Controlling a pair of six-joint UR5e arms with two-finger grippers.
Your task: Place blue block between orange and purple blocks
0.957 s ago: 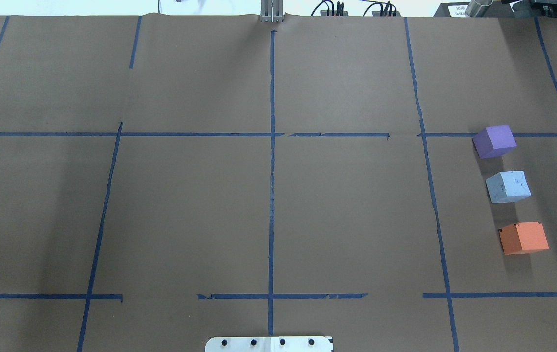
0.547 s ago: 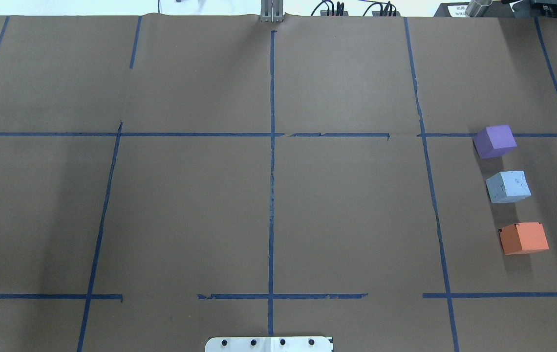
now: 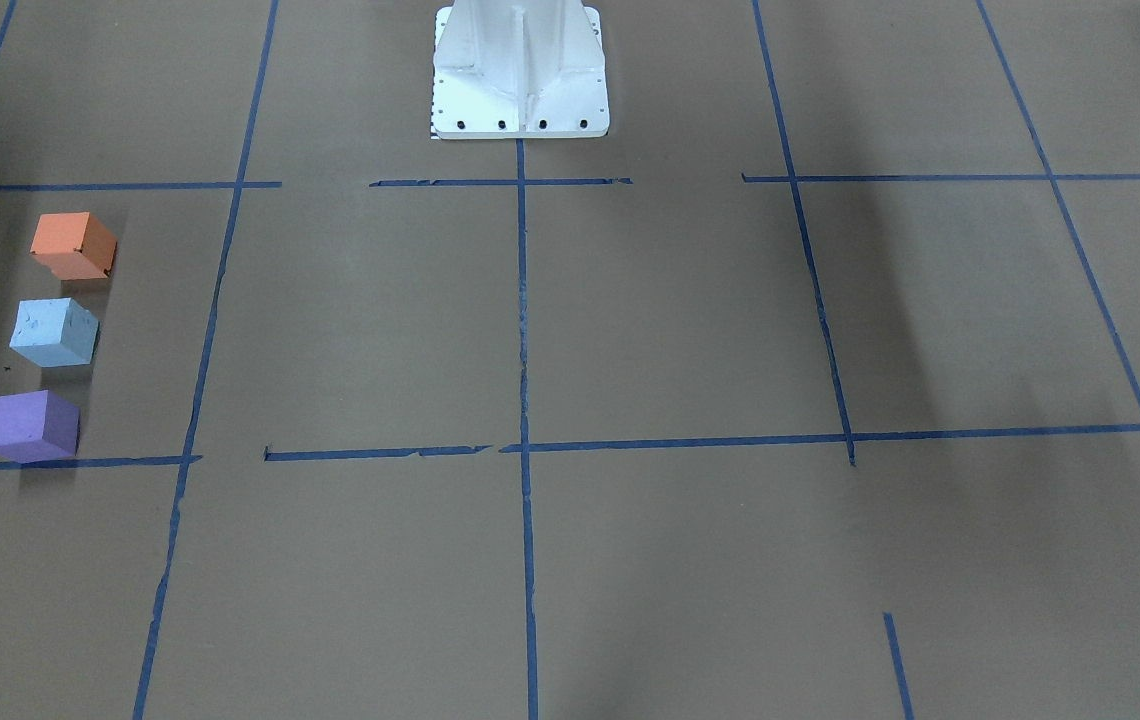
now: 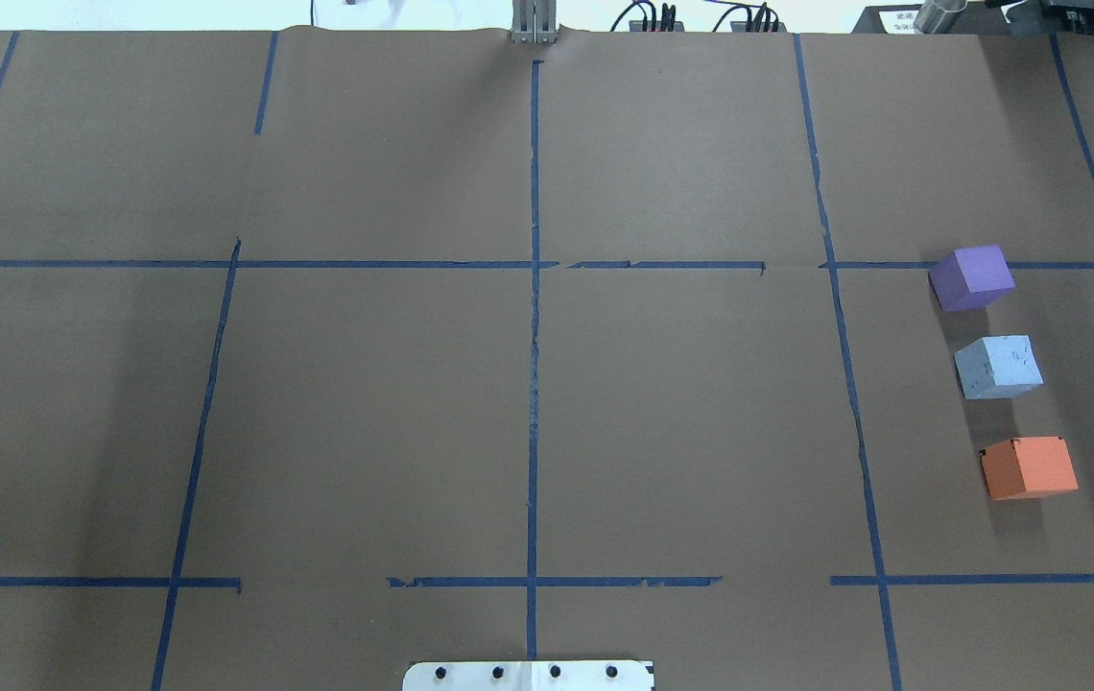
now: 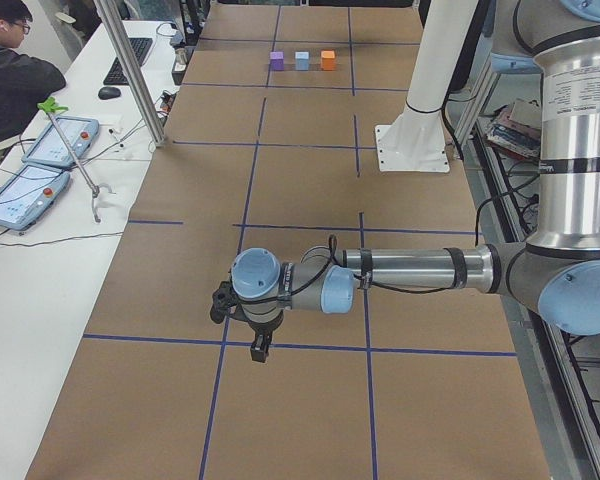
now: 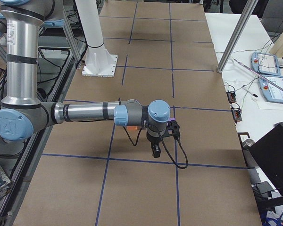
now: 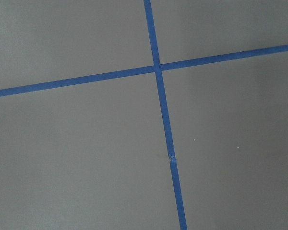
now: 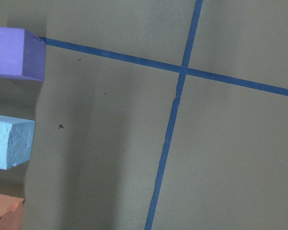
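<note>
Now the blue block point(image 4: 998, 367) sits flat on the paper at right-centre of the overhead view. It's in line betw. the purple block point(image 4: 972, 276) above it and the orange block point(image 4: 1029, 467) below, w/ a small gap each side and touching neither. The front-facing view has the same row at its left edge, orange on top. So placement looks complete, imo, and the step in hand reads as clearing out. To do that well, the right arm point(image 6: 85, 113) should lift first, then move away from the row, no sideways sweep near the cubes. They look like light foam and would prob. skid on paper at a nudge. In the right-side view the right gripper point(image 6: 155, 151) points down at centre frame. Released or clenched, can't tell from that angle. Its wrist cam shows no fingers, just the 3 blocks along its left edge. Same for the left gripper point(image 5: 259, 350), low over a tape line at lower centre of the left-side view, well apart from the blocks, state can't tell. Surface is brown paper point(image 4: 365, 413) w/ a blue tape point(image 4: 534, 384) grid, torn in spots, plus a white base plate point(image 3: 520, 125) at top centre of the front view. Room: an operator point(image 5: 10, 75) sits upper left of the left-side view at a white bench point(image 5: 40, 290) w/ two pendants point(image 5: 40, 165) and a keyboard point(image 5: 128, 57).
</note>
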